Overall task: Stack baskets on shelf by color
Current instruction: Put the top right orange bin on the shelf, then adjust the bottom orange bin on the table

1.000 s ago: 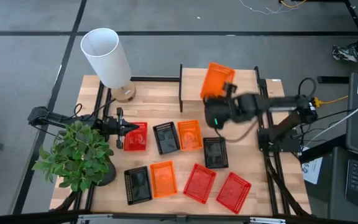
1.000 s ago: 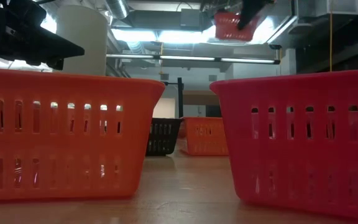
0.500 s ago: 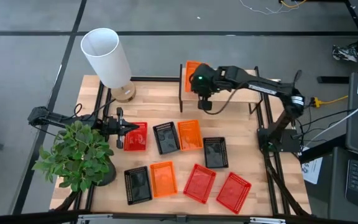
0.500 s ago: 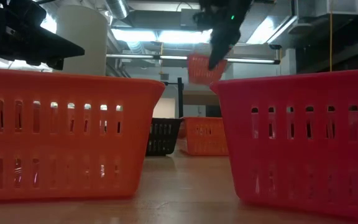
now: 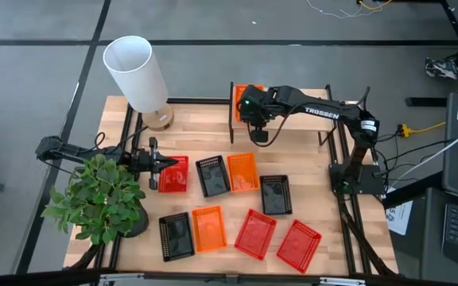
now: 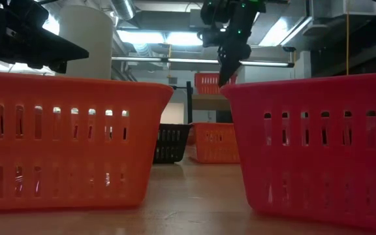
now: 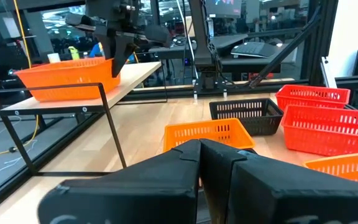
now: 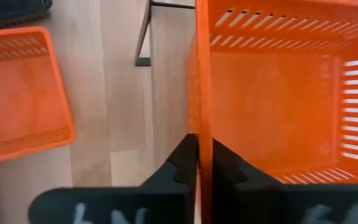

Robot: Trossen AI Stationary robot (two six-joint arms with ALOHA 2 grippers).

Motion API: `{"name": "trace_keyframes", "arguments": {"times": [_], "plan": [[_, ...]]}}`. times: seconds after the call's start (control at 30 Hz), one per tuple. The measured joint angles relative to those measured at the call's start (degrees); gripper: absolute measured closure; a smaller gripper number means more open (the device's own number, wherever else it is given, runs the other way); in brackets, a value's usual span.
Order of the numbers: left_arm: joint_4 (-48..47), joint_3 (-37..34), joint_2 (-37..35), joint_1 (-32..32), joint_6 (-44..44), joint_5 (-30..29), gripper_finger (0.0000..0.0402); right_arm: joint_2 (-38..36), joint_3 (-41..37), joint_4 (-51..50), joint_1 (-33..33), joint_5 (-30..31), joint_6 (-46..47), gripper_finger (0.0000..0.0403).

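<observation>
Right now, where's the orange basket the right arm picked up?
In the high view, the orange basket sits on the shelf at its left end, right gripper clamped on its wall.

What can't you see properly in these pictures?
- High view: most of the orange basket on the shelf is covered by the right arm, and the right gripper is too small to see its fingers.
- High view: the plant covers the table corner beneath it.
- Low view: two big near baskets block most of the table; the red one is cut off by the edge.
- Left wrist view: the left gripper hides the table just ahead.
</observation>
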Motion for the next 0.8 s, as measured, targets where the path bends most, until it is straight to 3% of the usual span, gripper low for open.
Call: {"name": "trace_keyframes", "arguments": {"times": [0.33,0.67,0.8], "plan": [[0.0,0.0,0.0,0.0,0.0,0.0,0.0401,-0.1,4.4,-3.0,0.0,0.1,0.9,0.0326],[0.0,0.0,0.0,0.0,-0.1,0.0,0.0401,-0.1,13.2,-15.4,2.3,-0.2,8.4,0.0323],[-0.1,0.0,0.0,0.0,-0.1,0.0,0.0401,-0.2,17.7,-24.9,6.0,-6.0,18.0,0.0323]]}}
